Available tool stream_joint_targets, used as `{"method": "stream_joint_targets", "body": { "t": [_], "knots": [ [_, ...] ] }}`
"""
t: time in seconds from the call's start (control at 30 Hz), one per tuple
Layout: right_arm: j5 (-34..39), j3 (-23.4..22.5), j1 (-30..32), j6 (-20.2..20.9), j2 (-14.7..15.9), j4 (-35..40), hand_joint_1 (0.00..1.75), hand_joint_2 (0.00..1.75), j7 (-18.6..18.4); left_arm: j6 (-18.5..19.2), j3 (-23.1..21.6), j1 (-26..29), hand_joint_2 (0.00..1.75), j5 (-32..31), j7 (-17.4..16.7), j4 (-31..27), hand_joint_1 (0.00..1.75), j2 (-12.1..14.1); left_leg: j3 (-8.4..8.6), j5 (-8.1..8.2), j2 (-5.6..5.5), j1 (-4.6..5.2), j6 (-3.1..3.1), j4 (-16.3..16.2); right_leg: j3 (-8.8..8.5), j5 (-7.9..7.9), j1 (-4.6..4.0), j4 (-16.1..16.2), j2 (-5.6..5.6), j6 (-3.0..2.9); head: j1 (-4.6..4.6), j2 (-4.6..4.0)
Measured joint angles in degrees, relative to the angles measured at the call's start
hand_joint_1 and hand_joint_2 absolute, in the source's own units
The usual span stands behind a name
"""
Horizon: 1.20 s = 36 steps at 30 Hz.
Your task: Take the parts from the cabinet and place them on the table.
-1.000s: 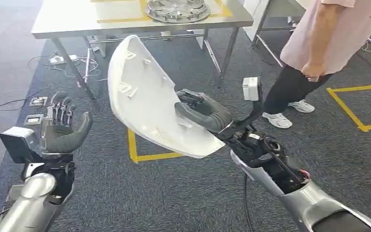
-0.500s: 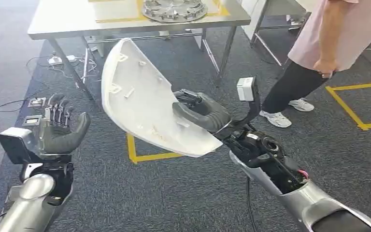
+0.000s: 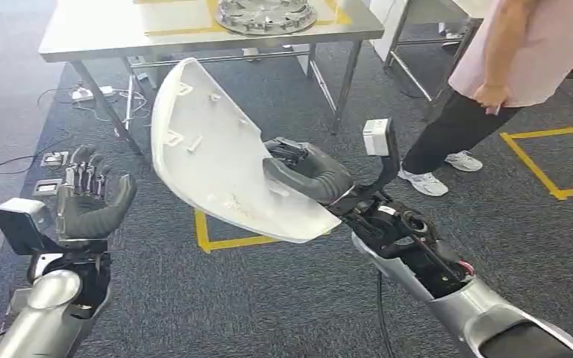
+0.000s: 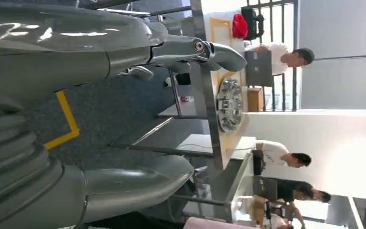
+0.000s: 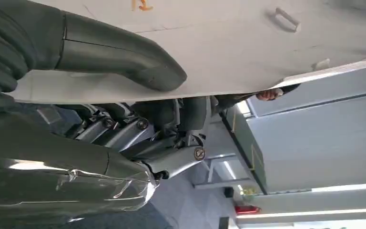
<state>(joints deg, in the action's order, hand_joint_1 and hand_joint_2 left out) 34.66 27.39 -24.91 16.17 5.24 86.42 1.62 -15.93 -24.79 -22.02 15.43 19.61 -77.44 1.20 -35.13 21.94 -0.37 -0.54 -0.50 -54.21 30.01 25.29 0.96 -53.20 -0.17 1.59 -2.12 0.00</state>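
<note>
One curved white plastic panel (image 3: 224,168) was gripped by the right hand (image 3: 310,175); the left hand (image 3: 89,201) stayed spread, holding nothing; far off stood a metal table (image 3: 104,33) bearing a ribbed silver wheel cover (image 3: 263,15).

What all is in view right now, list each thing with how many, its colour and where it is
white part: one, white curved plastic shell, held up in front of the robot by the right hand
table: one, pale top on metal legs, ahead of the robot
wheel cover: one, silver, on the table inside yellow tape lines
cables and sockets: several, on the grey carpet under the table
yellow tape squares: two, on the carpet, one under the part, one to the right
person: one, pink top, dark trousers, white shoes, standing ahead on the right
left hand: one, dark grey, raised on the left, holding nothing
right hand: one, dark grey, gripping the white part's edge
</note>
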Motion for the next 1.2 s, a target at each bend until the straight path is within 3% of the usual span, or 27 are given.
{"method": "stream_joint_targets", "body": {
  "t": [1.2],
  "knots": [
    [0.33, 0.09, -0.28, 0.42, -0.02, -0.02, 1.75, 1.75, 0.13, 0.35, 0.0, 0.0, 1.75, 0.0, 0.07, 0.0, 0.0, 0.24, -0.06, 0.07, -0.01, 0.05, -0.04, -0.09, -0.03, 0.0, 0.02, 0.05, 0.0, 0.04, 0.09, 0.0]
  ]
}}
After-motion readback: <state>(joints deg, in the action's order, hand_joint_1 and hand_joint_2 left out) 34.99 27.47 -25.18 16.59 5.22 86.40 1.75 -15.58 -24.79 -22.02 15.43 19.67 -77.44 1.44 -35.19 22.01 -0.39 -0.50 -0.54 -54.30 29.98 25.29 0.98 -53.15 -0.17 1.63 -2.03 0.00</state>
